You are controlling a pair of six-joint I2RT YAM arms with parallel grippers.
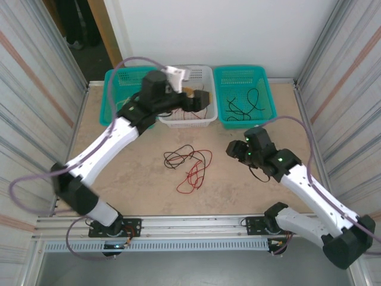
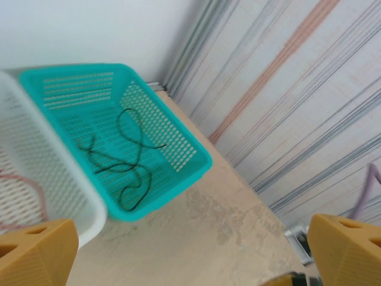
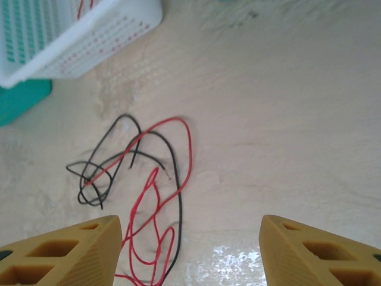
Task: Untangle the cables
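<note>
**Operator:** State of both grippers?

**Technician:** The left gripper [image 1: 199, 101] is over the white basket [image 1: 189, 121], fingers spread wide with nothing between them. The right gripper [image 3: 190, 226] hovers just to the right of the tangle, jaws apart and empty.

**Operator:** Location of the cables?

**Technician:** The red and black cables [image 1: 188, 164] lie knotted together mid-table, between the arms. One black cable [image 1: 244, 107] lies in the right teal basket [image 1: 247, 124]. A red strand [image 3: 81, 6] sits in the white basket.

**Operator:** Likely faults from here?

**Technician:** Three.
- Closing on a crossing pinches two strands at once (red loops weave through the black), so pulling tightens the knot.
- Thin wire lying flat may slip from the pads.
- Lifting one strand while the other is unheld may drag the whole bundle.
</note>
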